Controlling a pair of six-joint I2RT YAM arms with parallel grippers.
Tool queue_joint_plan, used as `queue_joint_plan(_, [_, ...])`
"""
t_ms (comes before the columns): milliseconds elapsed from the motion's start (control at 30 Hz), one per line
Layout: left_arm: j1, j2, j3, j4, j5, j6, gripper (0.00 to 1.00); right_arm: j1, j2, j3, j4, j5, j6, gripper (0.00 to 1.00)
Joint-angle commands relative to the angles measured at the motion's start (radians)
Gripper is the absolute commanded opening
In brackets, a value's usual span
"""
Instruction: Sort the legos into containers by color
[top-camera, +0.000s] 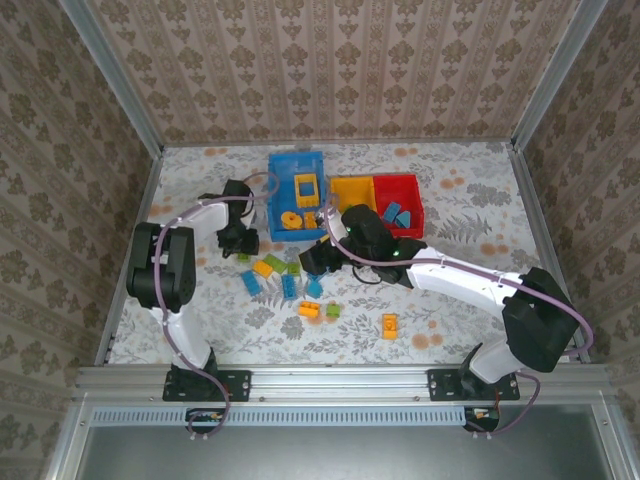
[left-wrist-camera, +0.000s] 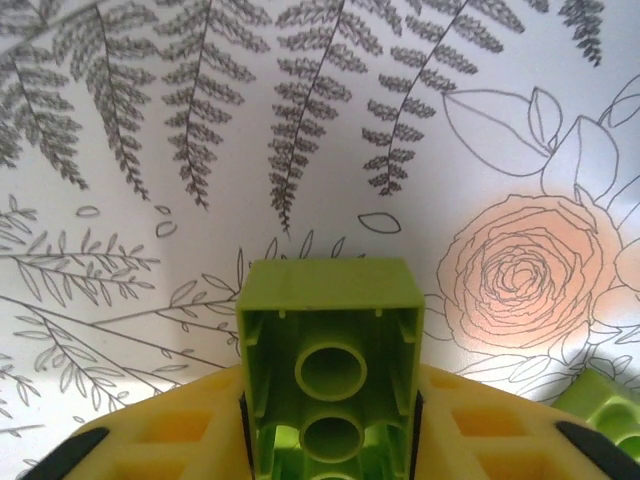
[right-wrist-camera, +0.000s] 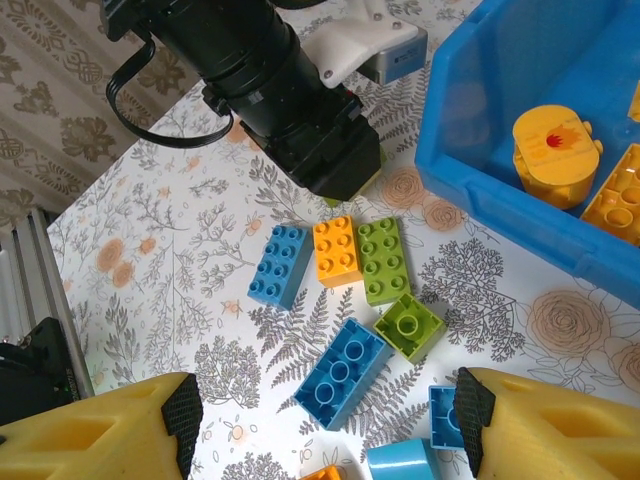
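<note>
The left end effector (left-wrist-camera: 330, 440) is clenched on a light green lego (left-wrist-camera: 330, 330). It is glossy plastic, and its hollow underside with round tubes faces the camera. Its lower end is cut off at the frame's edge. Ahead of it stretches open counter (left-wrist-camera: 150, 150), printed with ferns and a rose.

The right end effector (right-wrist-camera: 328, 415) hangs released, its yellow fingers (right-wrist-camera: 100, 430) spread wide above loose legos. A blue brick (right-wrist-camera: 278, 262), orange brick (right-wrist-camera: 338, 250) and green brick (right-wrist-camera: 383, 260) lie side by side.

The blue bin (right-wrist-camera: 470, 170) stands near them, holding a rounded yellow piece (right-wrist-camera: 555, 155). From above, the right arm (top-camera: 450, 280) partly hides the yellow bin (top-camera: 350, 190), and the red bin (top-camera: 398, 180) sits against it.
</note>
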Motion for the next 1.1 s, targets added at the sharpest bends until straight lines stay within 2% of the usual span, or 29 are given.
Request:
queue_joint_plan(0, [0.008, -0.079, -0.016, 0.007, -0.038, -0.022, 0.33, 0.007, 0.000, 0.030, 0.010, 0.003, 0.009, 0.70])
queue_joint_plan(100, [0.003, -0.171, -0.009, -0.032, -0.041, -0.051, 0.30, 0.005, -0.038, 0.016, 0.015, 0.070, -0.005, 0.70])
queue_joint_plan(200, [-0.044, -0.267, 0.035, -0.084, -0.021, -0.087, 0.29, -0.024, -0.097, -0.034, 0.066, 0.177, 0.024, 0.70])
queue_joint_plan(300, [-0.136, -0.326, 0.114, -0.122, -0.012, -0.125, 0.29, -0.085, -0.159, -0.077, 0.098, 0.250, 0.091, 0.69])
queue_joint_plan(433, [-0.279, -0.310, 0.235, -0.127, -0.008, -0.183, 0.29, -0.186, -0.189, -0.100, 0.094, 0.295, 0.171, 0.68])
queue_joint_plan(633, [-0.434, -0.134, 0.435, -0.059, 0.030, -0.230, 0.29, -0.303, -0.236, -0.118, 0.050, 0.354, 0.266, 0.68])
queue_joint_plan(733, [-0.471, -0.001, 0.568, -0.064, 0.047, -0.251, 0.29, -0.337, -0.267, -0.127, 0.025, 0.353, 0.282, 0.68])
queue_joint_plan(1067, [-0.486, 0.403, 1.010, -0.084, 0.076, -0.321, 0.29, -0.375, -0.357, -0.154, -0.033, 0.276, 0.272, 0.68])
